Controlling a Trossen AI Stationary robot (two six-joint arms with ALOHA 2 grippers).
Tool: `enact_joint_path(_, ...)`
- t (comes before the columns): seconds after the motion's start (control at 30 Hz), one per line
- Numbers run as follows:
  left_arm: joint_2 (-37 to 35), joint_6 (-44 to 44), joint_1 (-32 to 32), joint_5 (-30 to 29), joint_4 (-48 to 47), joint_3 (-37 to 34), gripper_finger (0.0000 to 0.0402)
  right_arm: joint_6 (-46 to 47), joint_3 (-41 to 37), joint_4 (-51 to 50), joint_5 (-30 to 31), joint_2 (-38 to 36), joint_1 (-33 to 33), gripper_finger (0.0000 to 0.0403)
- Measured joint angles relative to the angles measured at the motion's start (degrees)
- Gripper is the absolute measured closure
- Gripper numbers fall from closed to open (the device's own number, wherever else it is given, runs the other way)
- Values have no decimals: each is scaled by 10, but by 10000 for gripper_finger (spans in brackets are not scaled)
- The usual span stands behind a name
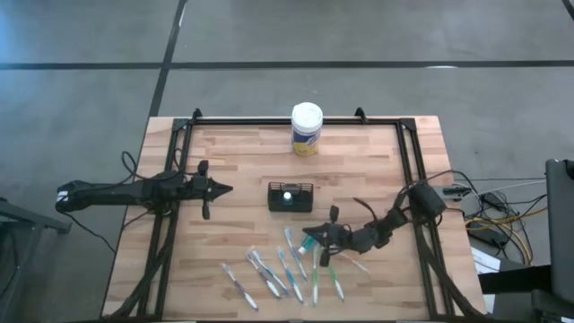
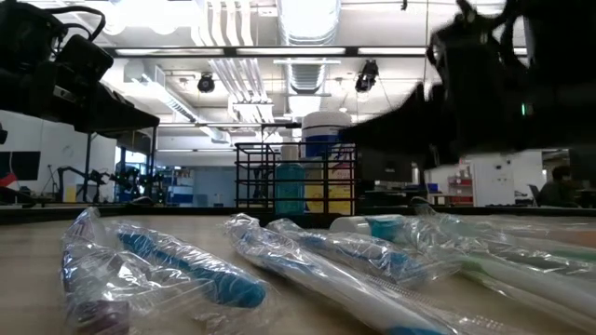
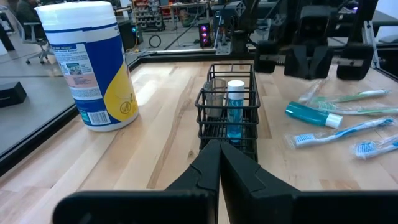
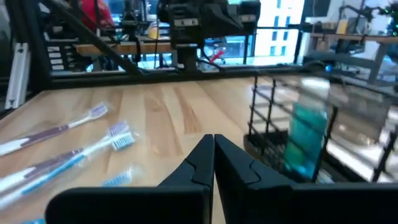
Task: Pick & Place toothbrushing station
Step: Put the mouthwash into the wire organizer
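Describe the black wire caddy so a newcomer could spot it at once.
Start from the white canister with a yellow label at the wooden table's far edge. Nearer, mid-table, stands the small black wire-mesh rectangular caddy. Unlike the flat wrapped toothbrushes nearby, it stands upright.

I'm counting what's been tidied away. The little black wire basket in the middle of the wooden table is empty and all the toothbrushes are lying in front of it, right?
Not quite: the small black wire-mesh basket is not empty. The left wrist view shows a small blue tube with a white cap standing inside it. The wrapped toothbrushes do lie on the wooden table in front of it.
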Motion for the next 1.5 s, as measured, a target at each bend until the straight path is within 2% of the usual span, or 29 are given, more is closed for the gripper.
enact_joint_path(0.07,0,0,0,0,0,0,390,3,2,-73,-16,-50,0,396)
enact_joint_path(0.13,0,0,0,0,0,0,390,29,19,-213,-53,-113,-6,396)
enact_joint_path(0.23,0,0,0,0,0,0,390,110,91,-568,-130,-217,-24,395)
enact_joint_path(0.3,0,0,0,0,0,0,390,165,167,-815,-171,-255,-36,394)
enact_joint_path(0.37,0,0,0,0,0,0,390,174,241,-977,-192,-263,-40,384)
enact_joint_path(0.43,0,0,0,0,-1,0,390,142,305,-1062,-214,-260,-39,365)
enact_joint_path(0.67,1,0,0,0,-2,0,390,19,447,-1231,-266,-202,-50,265)
enact_joint_path(0.8,1,0,0,1,-2,0,390,-18,484,-1244,-302,-154,-62,216)
enact_joint_path(0.9,1,0,0,1,-2,0,390,-55,513,-1246,-328,-108,-63,195)
enact_joint_path(1.2,1,-3,0,3,-2,0,390,-130,613,-1307,-415,0,-77,188)
enact_joint_path(1.5,1,-3,0,12,-4,0,390,-178,665,-1368,-457,41,-101,209)
